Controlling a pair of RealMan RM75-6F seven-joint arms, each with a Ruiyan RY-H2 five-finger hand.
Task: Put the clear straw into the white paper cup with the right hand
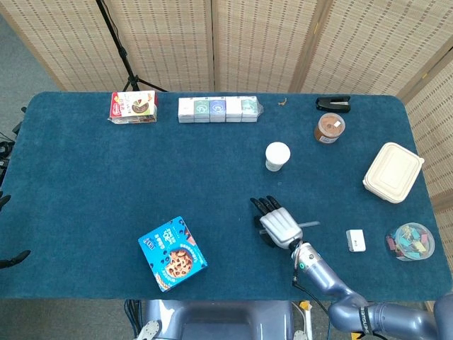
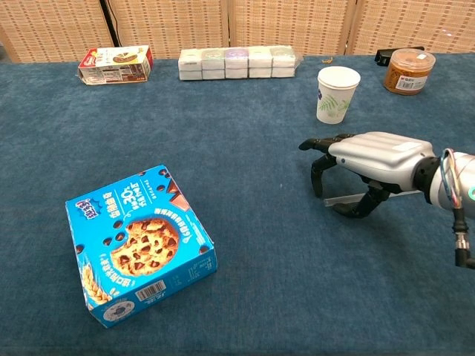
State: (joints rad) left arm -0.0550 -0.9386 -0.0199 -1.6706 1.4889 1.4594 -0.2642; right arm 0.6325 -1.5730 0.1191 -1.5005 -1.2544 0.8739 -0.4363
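Observation:
The clear straw (image 2: 338, 199) lies flat on the blue table, and only its ends show from under my right hand (image 2: 371, 157). The hand hovers low over it, fingers spread and curved down on the far side, thumb (image 2: 356, 208) on the near side, nothing held. In the head view the right hand (image 1: 278, 224) covers most of the straw (image 1: 312, 224). The white paper cup (image 2: 337, 95) stands upright beyond the hand, about a hand's length away, as the head view also shows for the cup (image 1: 277, 156). My left hand shows only its fingers, at the left edge of the head view.
A blue cookie box (image 1: 172, 253) lies at the front left. A brown jar (image 1: 329, 128), a stapler (image 1: 333, 104) and a row of small boxes (image 1: 217, 109) line the far edge. A takeaway box (image 1: 393, 172), a small white box (image 1: 356, 240) and a clear tub (image 1: 410, 241) sit right.

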